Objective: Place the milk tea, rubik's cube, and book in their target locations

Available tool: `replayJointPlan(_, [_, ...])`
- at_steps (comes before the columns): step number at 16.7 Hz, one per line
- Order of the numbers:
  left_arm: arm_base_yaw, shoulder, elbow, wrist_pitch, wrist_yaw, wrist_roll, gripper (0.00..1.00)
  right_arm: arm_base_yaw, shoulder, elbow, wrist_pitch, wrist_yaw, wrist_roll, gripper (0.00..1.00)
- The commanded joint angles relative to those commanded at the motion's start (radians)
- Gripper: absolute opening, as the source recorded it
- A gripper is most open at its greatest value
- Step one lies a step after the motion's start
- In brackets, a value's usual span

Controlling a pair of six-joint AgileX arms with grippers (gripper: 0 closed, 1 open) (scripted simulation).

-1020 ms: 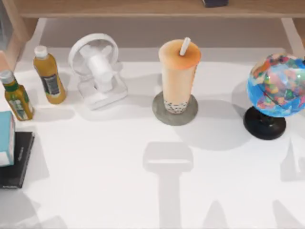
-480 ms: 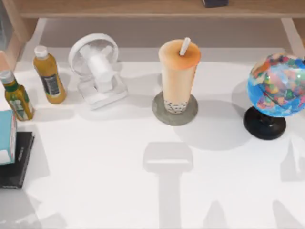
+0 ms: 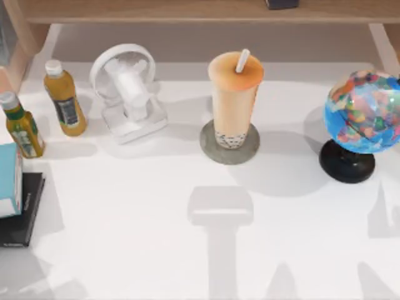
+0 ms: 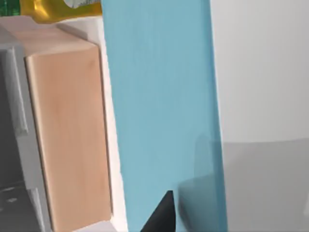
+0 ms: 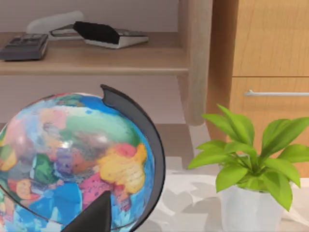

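The milk tea (image 3: 233, 94) stands upright on a grey coaster (image 3: 209, 145) at the middle of the table's back. The light blue book (image 3: 9, 180) stands on edge at the table's left edge, over a flat black slab (image 3: 20, 219). In the left wrist view the book's cover (image 4: 159, 106) is very close. My left gripper (image 4: 161, 217) is shut on the book: one dark fingertip lies on the cover and the other is hidden behind it. My right gripper (image 5: 94, 217) hangs close to the globe (image 5: 72, 159). The rubik's cube is out of view.
Two yellow-green bottles (image 3: 64, 99) (image 3: 22, 125) and a white fan (image 3: 128, 90) stand at the back left. The globe (image 3: 362, 112) is at the right edge. A wooden shelf (image 3: 187, 9) runs along the back. A wooden cabinet (image 4: 67, 135) flanks the book, and a potted plant (image 5: 246, 164) stands beyond the globe.
The book has shifted slightly to the right over the black slab. The milk tea, globe and other objects have not moved.
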Motion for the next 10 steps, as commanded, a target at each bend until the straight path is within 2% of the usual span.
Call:
replayJointPlan(4, [0.000, 0.000, 0.000, 0.000, 0.000, 0.000, 0.98, 0.000, 0.000, 0.000, 0.000, 0.000, 0.000, 1.00])
replayJointPlan(10, [0.000, 0.000, 0.000, 0.000, 0.000, 0.000, 1.00, 0.000, 0.000, 0.000, 0.000, 0.000, 0.000, 1.00])
